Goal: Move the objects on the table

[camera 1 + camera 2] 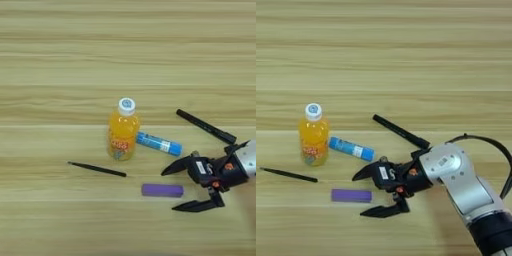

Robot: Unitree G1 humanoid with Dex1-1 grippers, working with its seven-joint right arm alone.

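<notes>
An orange-juice bottle (122, 132) with a white cap stands upright at the table's (60, 55) middle. Just right of it lies a short blue tube (160, 143). A purple bar (159, 190) lies flat nearer to me. The thick black marker pen (205, 126) lies slanted at the right. My right gripper (358, 195) comes in from the right and is open. Its upper finger (176, 166) runs above the bar's right end and its lower finger (192, 205) below it. Neither finger touches the bar.
A thin black stick (97, 169) lies left of the purple bar, in front of the bottle. The silver forearm (466, 187) and its black cable (491, 145) fill the near right corner. Bare wood stretches across the far half.
</notes>
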